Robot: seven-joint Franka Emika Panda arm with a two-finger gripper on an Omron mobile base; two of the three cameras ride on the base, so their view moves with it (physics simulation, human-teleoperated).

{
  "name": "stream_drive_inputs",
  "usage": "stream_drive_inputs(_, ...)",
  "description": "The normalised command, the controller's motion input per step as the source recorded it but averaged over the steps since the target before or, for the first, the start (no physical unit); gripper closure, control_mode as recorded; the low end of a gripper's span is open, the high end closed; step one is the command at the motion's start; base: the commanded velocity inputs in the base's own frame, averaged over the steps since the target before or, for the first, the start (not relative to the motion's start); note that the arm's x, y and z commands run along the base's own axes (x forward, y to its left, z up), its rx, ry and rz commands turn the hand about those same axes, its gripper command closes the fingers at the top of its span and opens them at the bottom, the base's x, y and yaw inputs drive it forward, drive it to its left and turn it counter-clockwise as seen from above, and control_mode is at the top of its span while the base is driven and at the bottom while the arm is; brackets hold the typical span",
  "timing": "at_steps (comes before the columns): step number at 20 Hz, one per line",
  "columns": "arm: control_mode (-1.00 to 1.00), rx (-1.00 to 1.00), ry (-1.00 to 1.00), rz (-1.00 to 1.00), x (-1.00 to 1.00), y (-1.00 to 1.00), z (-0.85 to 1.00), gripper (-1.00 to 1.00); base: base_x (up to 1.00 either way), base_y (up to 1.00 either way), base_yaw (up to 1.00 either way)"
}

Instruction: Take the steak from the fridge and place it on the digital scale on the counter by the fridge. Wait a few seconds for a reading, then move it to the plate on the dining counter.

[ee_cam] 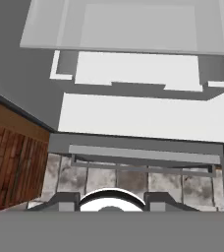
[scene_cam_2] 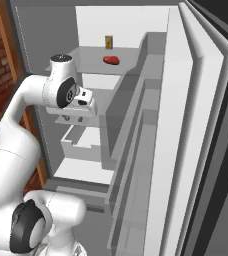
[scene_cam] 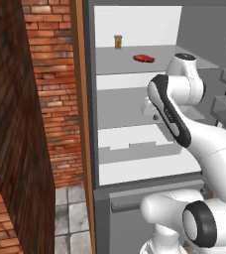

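- Steak (scene_cam: 143,58): you find it flat on the upper shelf (scene_cam: 135,62) of the open fridge (scene_cam: 135,129), not held by anything. The items below run from nearest to farthest.
- Arm (scene_cam: 204,144): it rises from the base in the foreground, bends at the elbow and reaches forward into the fridge opening at mid height.
- Gripper (scene_cam_2: 72,120): you see it below the wrist in the right base view, pointing down, well below the steak's shelf and nearer to you. It holds nothing. Its fingers stand apart, with a clear gap between them. In the hand view it looks down past the fridge's lower white ledges to the tiled floor (ee_cam: 124,179).
- Fridge door (scene_cam_2: 186,150): it stands open on the right, with its inner shelves edge-on to you in the right base view.
- Lower fridge interior: a white drawer front with a notched top edge (scene_cam: 135,141) lies below the gripper's level.
- Upper shelf: the steak lies toward the right of centre in the left base view, near the front half of the shelf.
- Small yellow-orange jar (scene_cam: 118,41): it stands upright on the same shelf, behind the steak and to its left, apart from it, near the white rear wall.
- Brick wall (scene_cam: 55,99): it flanks the fridge on the left, beyond a wooden side panel (scene_cam: 80,99).
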Motion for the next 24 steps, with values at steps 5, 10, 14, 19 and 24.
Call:
stream_drive_inputs(5, -1.0, 0.0, 0.0, -0.01, -0.17, 0.0, 0.0, -1.0, 0.0, 0.0, 0.0)
stream_drive_inputs(10, -1.0, 0.0, -0.21, -0.04, -0.59, 0.0, 0.28, -1.0, 0.0, 0.0, 0.0)
stream_drive_inputs(14, -1.0, 0.0, -0.35, 0.0, -0.49, 0.0, 0.79, -1.0, 0.0, 0.0, 0.0)
stream_drive_inputs(19, -1.0, 0.0, -0.31, 0.0, -0.15, 0.0, 0.89, -1.0, 0.0, 0.0, 0.0)
stream_drive_inputs(24, -1.0, 0.0, -0.17, 0.0, 0.0, 0.0, 0.76, -1.0, 0.0, 0.0, 0.0)
